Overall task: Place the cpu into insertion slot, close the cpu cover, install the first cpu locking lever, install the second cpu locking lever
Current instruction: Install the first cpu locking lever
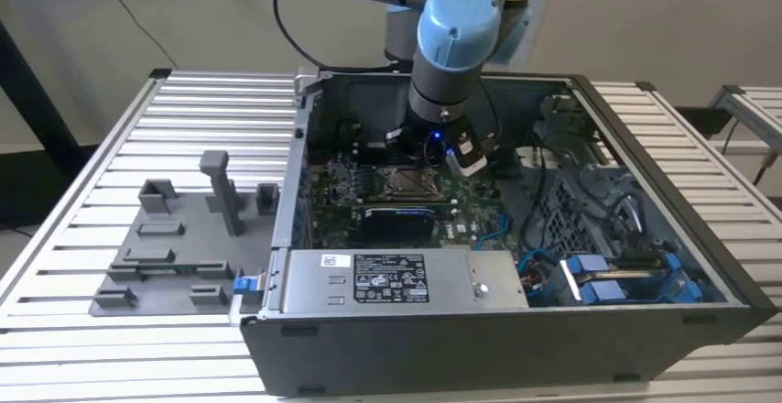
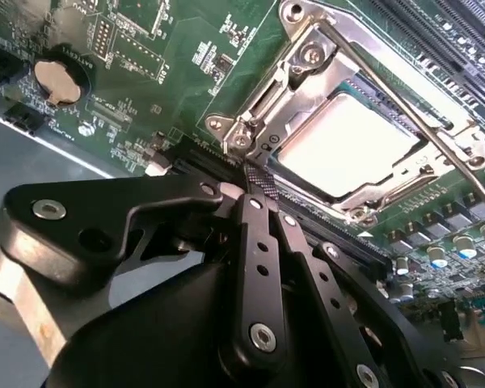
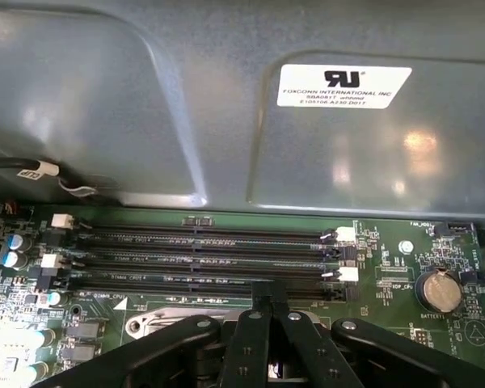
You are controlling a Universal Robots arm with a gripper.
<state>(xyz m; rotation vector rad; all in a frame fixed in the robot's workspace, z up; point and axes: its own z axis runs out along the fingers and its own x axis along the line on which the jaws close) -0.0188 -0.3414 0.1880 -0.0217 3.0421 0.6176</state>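
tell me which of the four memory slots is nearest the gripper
The memory slot right at the gripper, farthest from the grey case wall; the other three lie between it and that wall.

- Exterior view: soft, even room light from overhead, med brightness; no hard shadows on the slatted table (image 1: 110,147)
- Inside of the pc case (image 1: 684,266) is dimmer; board (image 1: 332,197) sits in shade under the arm; pic a bit soft, low contrast
- Small blue light (image 1: 437,134) glows at the wrist
- Second wrist view: cpu (image 2: 347,149) face blown out to near white w/ glare; bright highlights on the cpu cover (image 2: 307,89)
- gripper (image 2: 257,176) close to lens, v. dark, little detail; board edges blur off
- First wrist view: grey case wall (image 3: 186,121) shows hazy reflections, bright blobs near the white label (image 3: 343,86)
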